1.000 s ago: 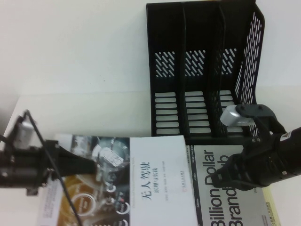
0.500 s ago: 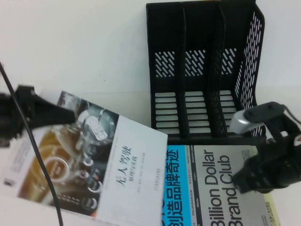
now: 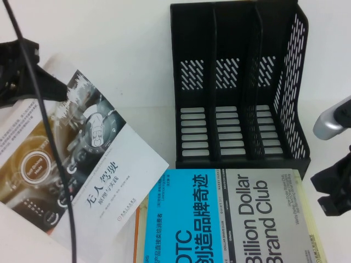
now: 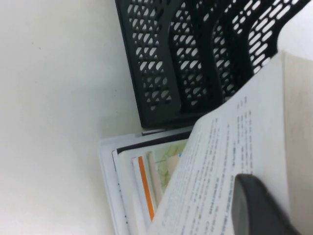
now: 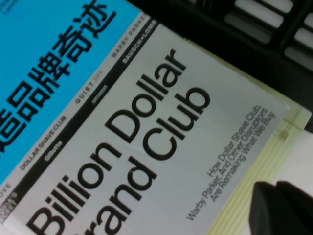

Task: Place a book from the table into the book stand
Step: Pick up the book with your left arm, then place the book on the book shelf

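Book (image 3: 82, 159) tilted diagonally in left gripper (image 3: 52, 90); right gripper (image 3: 337, 194) beside stand (image 3: 236, 82).

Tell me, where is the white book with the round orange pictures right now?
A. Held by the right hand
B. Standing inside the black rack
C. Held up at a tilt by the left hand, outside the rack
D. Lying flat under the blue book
C. The white book is tilted up in the left hand, left of the black rack, whose slots hold nothing; the right hand is off beside the blue book.
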Controlling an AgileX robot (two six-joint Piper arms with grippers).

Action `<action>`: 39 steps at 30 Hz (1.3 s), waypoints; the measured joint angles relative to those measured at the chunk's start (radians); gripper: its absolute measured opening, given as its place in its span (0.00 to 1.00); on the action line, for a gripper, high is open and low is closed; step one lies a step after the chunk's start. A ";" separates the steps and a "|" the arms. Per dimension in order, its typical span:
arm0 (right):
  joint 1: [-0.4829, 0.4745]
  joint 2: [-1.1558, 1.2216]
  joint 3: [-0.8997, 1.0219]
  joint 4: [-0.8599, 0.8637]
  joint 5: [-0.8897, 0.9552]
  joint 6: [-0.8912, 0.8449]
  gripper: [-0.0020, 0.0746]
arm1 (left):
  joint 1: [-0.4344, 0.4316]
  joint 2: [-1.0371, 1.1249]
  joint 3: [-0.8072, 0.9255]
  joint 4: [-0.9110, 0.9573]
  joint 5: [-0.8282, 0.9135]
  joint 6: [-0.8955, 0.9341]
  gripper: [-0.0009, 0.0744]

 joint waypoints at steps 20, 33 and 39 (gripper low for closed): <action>-0.002 -0.002 0.000 -0.006 -0.027 0.022 0.02 | -0.114 0.040 -0.016 0.171 -0.037 -0.044 0.14; -0.002 -0.002 0.000 0.000 -0.030 0.026 0.02 | -0.114 0.038 -0.091 0.198 0.016 -0.062 0.14; -0.002 -0.002 0.000 0.004 -0.030 0.026 0.02 | -0.121 0.023 -0.140 0.200 0.032 -0.087 0.14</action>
